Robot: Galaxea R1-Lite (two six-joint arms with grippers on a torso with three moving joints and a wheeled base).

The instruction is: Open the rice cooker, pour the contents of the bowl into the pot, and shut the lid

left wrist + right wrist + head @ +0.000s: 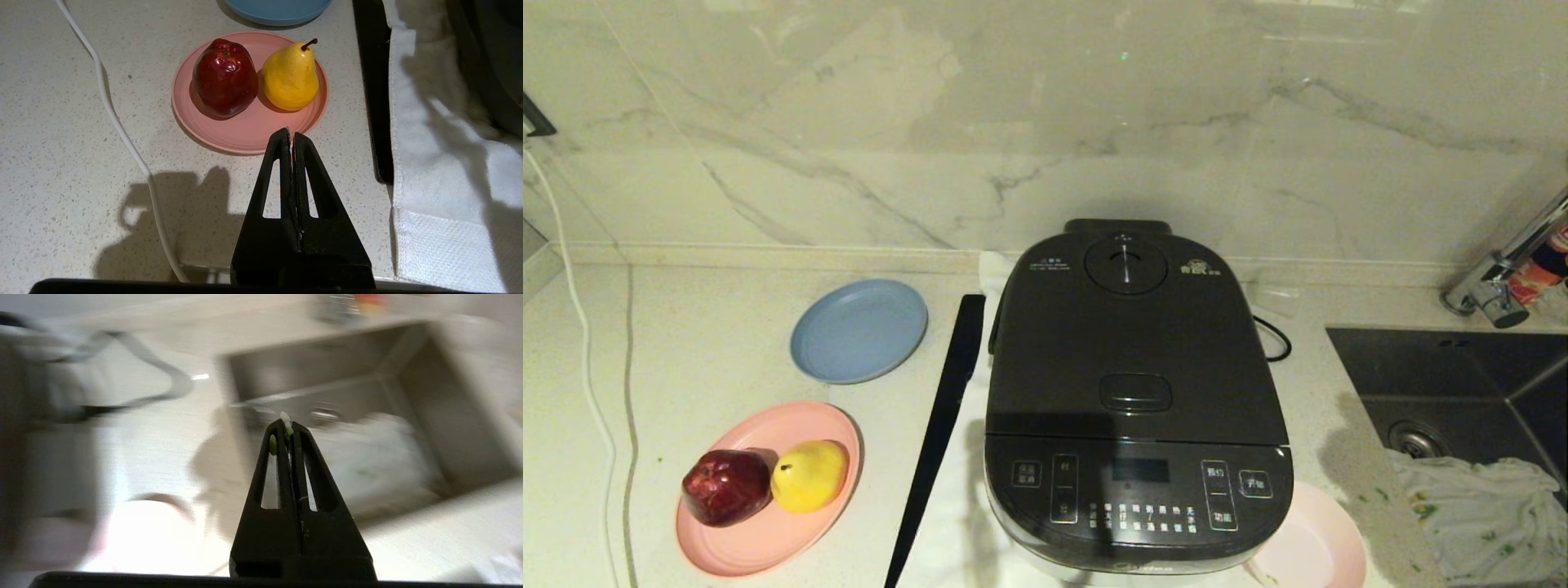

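rice cooker [1137, 392], lid [1131, 335] down, mid-counter; bowl [1311, 543] just beside its front right corner.
around it: blue plate [859, 329] and pink plate [768, 490] with apple [727, 486] and pear [810, 475] to the left; sink [1462, 384] with a cloth [1478, 510] to the right. left gripper [291, 136] clenched, empty, above the counter near the pink plate. right gripper [287, 428] clenched, holding nothing, a few grains [273, 444] stuck at its tips, near the sink.

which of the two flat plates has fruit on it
The pink plate, nearer the counter's front edge, carries a red apple and a yellow pear. The blue plate behind it holds nothing.
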